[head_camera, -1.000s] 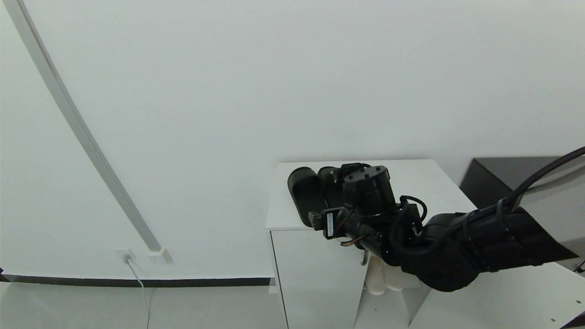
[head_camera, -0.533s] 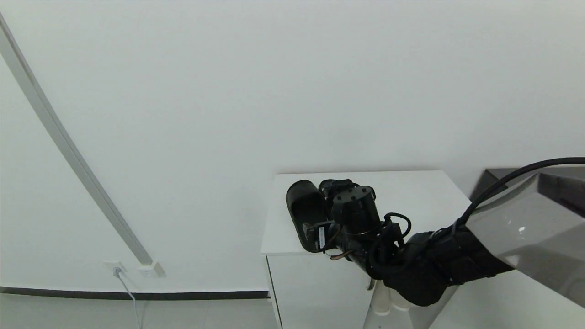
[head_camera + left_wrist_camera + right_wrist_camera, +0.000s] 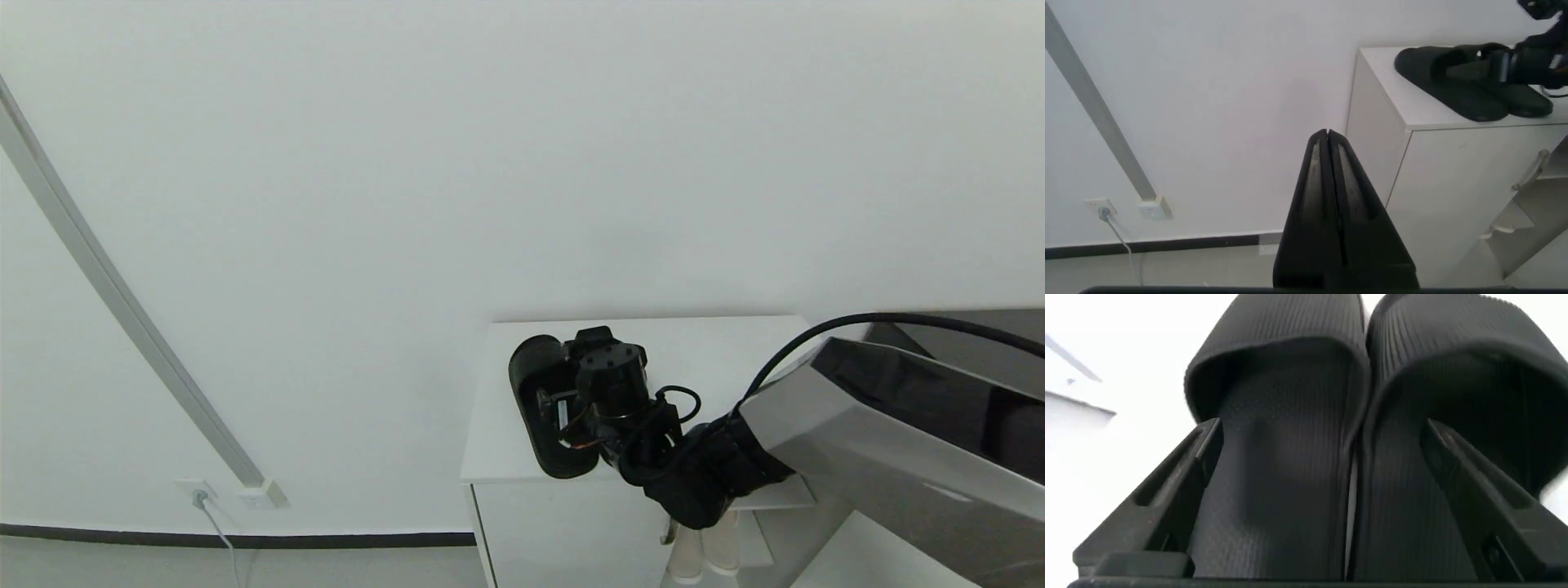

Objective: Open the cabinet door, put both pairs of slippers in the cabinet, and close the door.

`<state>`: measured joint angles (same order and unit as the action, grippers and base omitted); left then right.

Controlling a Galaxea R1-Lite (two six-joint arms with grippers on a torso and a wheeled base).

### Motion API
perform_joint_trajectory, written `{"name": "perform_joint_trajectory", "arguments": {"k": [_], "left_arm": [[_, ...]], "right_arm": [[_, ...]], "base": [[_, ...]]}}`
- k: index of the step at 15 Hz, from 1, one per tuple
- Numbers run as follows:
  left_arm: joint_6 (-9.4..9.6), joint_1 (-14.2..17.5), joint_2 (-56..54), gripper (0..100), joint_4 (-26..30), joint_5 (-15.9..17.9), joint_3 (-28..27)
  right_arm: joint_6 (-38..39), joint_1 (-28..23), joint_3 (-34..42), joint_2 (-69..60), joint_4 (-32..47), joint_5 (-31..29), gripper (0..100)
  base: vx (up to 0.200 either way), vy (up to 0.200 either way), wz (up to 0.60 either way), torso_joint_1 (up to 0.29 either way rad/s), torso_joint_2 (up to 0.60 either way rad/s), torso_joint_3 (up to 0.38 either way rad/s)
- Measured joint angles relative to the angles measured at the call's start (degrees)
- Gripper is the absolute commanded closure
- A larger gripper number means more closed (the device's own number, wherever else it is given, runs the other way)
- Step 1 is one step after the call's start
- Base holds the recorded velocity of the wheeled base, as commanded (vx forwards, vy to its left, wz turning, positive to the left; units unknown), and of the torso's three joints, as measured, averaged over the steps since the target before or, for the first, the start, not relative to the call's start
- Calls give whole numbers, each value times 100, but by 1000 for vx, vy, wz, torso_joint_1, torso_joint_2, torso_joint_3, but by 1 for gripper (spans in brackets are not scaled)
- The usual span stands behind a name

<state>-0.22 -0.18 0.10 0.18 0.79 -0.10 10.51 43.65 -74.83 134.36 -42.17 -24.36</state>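
A white cabinet stands against a plain wall, and 1 pair of black slippers lies side by side on its top, near the front left corner. The right pincer is at that pair with its 2 fingers spread wide, 1 at the foot opening of each slipper, and it grips nothing yet. The left pincer hangs well apart from the cabinet, pressed together and empty. Below the top, the compartment on the cabinet's right side looks open, and 2 pale shapes there are probably the other pair, already stowed. By that reading about half the task is done. What remains is to grasp the black pair, move it into the cabinet and close the door.
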Motion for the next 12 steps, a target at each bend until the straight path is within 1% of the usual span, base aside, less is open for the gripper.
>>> {"name": "perform_joint_trajectory", "arguments": {"k": [4, 6, 7, 12], "left_arm": [[-2, 0, 0, 100, 0, -1, 0], [0, 0, 0, 100, 0, -1, 0], [-2, 0, 0, 100, 0, -1, 0], [-2, 0, 0, 100, -2, -1, 0]], "right_arm": [[-215, -179, -817, 533, -44, -139, 0], [-301, -250, -1015, 718, -91, -148, 0], [-315, -260, -1079, 784, -171, -148, 100], [-323, -282, -1153, 933, -321, -152, 100]], "base": [[0, 0, 0, 0, 0, 0], [0, 0, 0, 0, 0, 0], [0, 0, 0, 0, 0, 0], [0, 0, 0, 0, 0, 0]]}}
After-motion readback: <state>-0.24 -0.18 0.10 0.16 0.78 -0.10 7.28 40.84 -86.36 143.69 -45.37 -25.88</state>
